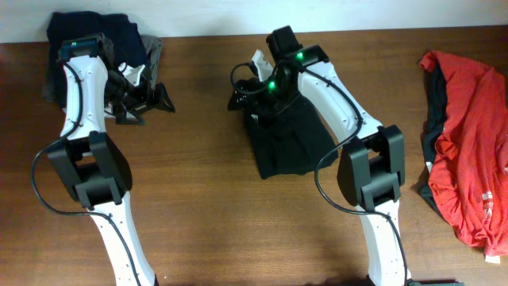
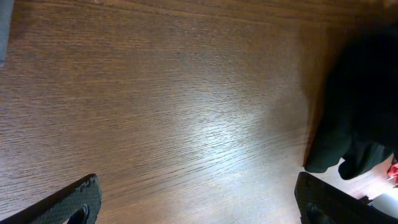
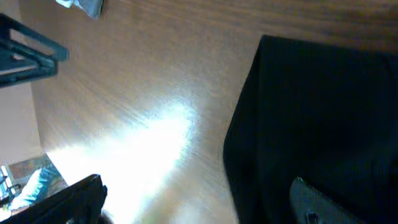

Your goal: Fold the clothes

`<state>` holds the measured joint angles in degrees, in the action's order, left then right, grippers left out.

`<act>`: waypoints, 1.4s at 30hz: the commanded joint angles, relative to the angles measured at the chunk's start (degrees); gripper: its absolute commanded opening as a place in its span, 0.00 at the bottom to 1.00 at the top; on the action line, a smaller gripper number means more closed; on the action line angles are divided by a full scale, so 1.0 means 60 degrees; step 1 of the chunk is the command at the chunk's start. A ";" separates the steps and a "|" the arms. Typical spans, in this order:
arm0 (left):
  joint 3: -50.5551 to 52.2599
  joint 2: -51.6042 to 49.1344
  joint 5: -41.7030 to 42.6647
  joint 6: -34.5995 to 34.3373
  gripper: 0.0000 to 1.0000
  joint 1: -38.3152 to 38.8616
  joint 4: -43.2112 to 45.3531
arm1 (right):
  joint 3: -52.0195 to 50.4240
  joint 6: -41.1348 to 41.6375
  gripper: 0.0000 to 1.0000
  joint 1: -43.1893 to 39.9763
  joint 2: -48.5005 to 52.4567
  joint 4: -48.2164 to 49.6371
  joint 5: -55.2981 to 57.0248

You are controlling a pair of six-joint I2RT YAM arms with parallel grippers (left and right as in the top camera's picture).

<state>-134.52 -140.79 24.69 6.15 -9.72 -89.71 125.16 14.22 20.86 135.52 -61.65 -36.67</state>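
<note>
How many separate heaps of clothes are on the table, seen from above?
3. A dark heap at the far left, a black garment in the middle, and a red heap at the right edge. Heaps may hide more garments.

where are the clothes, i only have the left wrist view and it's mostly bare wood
Observer: A black garment lies in the middle of the table, under the right arm and apart from the left gripper.
Operator: is the right one holding it
Observer: No. The right gripper is open at the garment's edge, one finger over cloth and one over wood, holding nothing.
Operator: anything else to fold
Observer: Yes, a red garment lies crumpled at the table's right edge, out of your view.
</note>
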 commanded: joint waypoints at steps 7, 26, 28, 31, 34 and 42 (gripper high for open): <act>-0.0124 0.0328 0.0135 -0.0015 0.99 0.0058 0.0015 | 0.2138 -0.0754 0.99 -0.0044 -0.0350 -0.2867 0.2095; -0.0124 0.0328 0.0135 -0.0015 0.99 0.0058 0.0076 | -0.0838 -0.1585 0.99 0.1064 -0.0328 -0.2820 0.2656; -0.0124 0.0328 0.0131 -0.0011 0.99 0.0058 0.0080 | -0.0845 -0.1585 1.00 0.1253 -0.0328 -0.2994 0.2656; -0.0124 0.0328 0.0131 -0.0011 0.99 0.0058 0.0080 | -0.0794 -0.1585 0.96 0.1545 -0.0364 -0.3370 0.2663; -0.0124 0.0328 0.0131 -0.0011 0.99 0.0058 0.0084 | -0.0550 -0.1585 0.94 0.1701 -0.0393 -0.3876 0.2659; -0.0124 0.0328 0.0127 -0.0011 0.99 0.0058 0.0098 | 0.0885 -0.1548 0.93 0.1545 -0.0699 -0.4306 0.3359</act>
<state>-134.52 -140.79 24.69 6.15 -9.72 -89.32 125.62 5.34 31.03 135.04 -87.24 -20.12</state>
